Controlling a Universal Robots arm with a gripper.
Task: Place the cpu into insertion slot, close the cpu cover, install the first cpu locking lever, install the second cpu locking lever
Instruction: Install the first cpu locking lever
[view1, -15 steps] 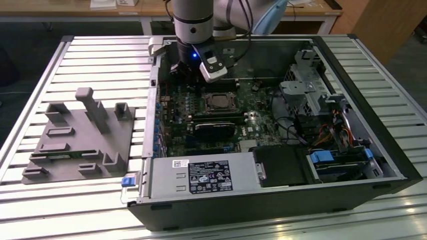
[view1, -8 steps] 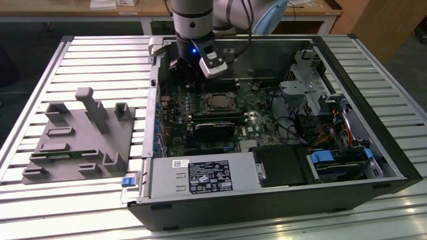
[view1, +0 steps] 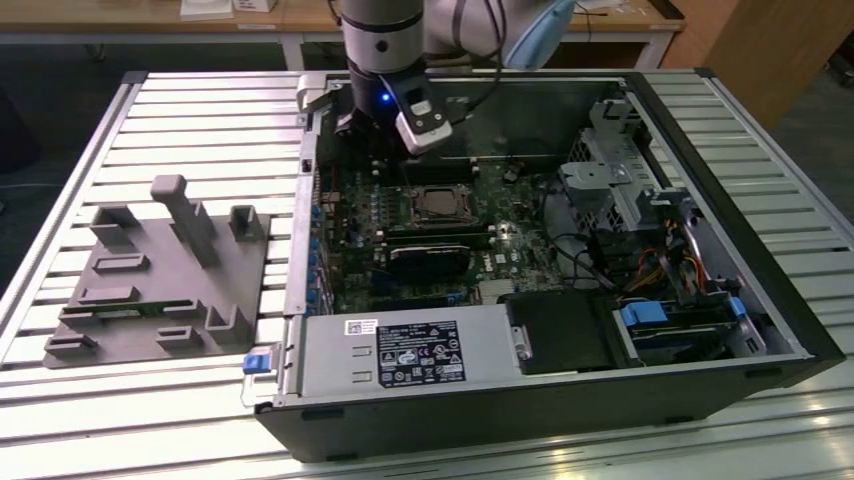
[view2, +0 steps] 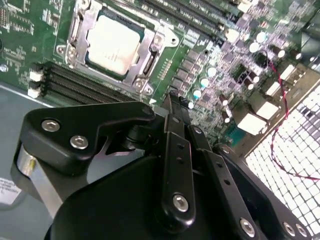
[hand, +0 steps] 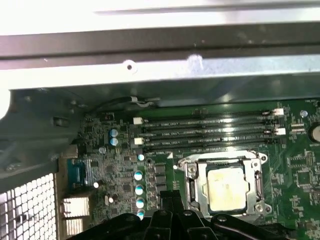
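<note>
**While the black two-finger tool (view2: 170, 100) hangs over the board, the small pale silvery square cpu (view2: 114, 42) is sitting in its socket**

If you read this from the exterior view's left, first up is the grey moulded parts tray (view1: 147, 290). It rests on the slatted metal desk (view1: 200, 110), right beside the open black computer case (view1: 787, 330), probably so staged bits stay clear of the arm.

Moving across, the green motherboard (view1: 358, 215) lies flat in the case, and the cpu sits square inside the silver-rimmed insertion slot (view1: 412, 205). Both wrist views show the thin metal-framed cpu cover (hand: 225, 161) lying down around it, with the chip showing through the window. I'd guess that's what keeps it seated. Whether it's latched down, I can't tell.

The tool hovers near the slot, beside the long black memory slots (view2: 85, 85), not touching anything I can see. Its fingers look pressed together with nothing between them. My guess is a narrow tip suits pushing better than gripping.

Further toward the exterior view's right sits the grey metal drive cage (view1: 607, 190), out of the way.
</note>
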